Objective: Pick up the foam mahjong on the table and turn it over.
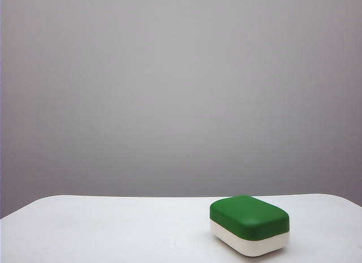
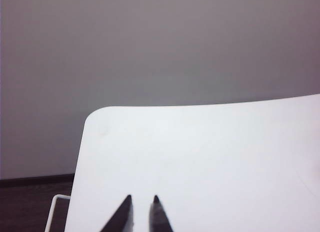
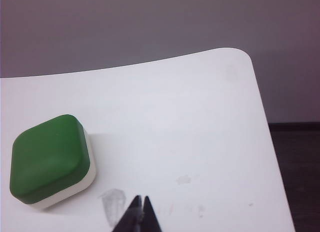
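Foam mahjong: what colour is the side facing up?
Dark green, over a creamy white lower half; the foam mahjong shows best in the right wrist view.

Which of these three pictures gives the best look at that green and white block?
The exterior view: the block lies whole, showing its green top and its white half below. The right wrist view shows it too, more from above, near the shut right gripper. The left wrist view shows only bare table and the left gripper.

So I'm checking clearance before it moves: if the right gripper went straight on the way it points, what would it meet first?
Probably only bare table. The shut right gripper points past the foam mahjong, which lies off to one side; depth is uncertain.
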You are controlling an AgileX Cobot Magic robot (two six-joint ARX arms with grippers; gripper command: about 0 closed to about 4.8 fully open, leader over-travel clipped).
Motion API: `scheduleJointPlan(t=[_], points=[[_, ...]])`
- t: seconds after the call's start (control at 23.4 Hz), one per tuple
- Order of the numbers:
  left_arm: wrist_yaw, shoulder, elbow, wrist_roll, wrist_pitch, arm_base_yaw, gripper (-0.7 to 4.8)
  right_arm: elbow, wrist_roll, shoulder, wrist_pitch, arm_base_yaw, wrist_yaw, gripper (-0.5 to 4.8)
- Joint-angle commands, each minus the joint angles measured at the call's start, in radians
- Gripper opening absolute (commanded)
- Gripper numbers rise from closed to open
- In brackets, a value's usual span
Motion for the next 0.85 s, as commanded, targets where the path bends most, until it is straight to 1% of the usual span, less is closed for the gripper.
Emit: scheduleJointPlan(t=[0.04,0.09,0.17,0.26,0.38,0.85], points=[[-0.004,0.001,0.004,-0.001,-0.019,0.000,0.51,-0.006,0.005,0.000,0.011,0.000,0.006,0.00],[-0.003,0.001,0.004,-0.003,-0.019,0.000,0.53,-0.006,0.005,0.000,0.010,0.000,0.012,0.00],[0.016,0.001,0.004,-0.032,-0.021,-0.001,0.53,-0.006,0.005,0.000,0.002,0.000,0.010,0.01],[0.041,0.001,0.004,-0.032,-0.021,-0.001,0.53,-0.006,0.006,0.000,-0.005,0.000,-0.031,0.00],[0.042,0.001,0.004,-0.032,-0.021,-0.001,0.53,-0.006,0.005,0.000,-0.005,0.000,-0.074,0.00],[0.042,0.001,0.004,-0.032,-0.021,-0.001,0.53,-0.006,0.005,0.000,-0.005,0.000,-0.077,0.00]])
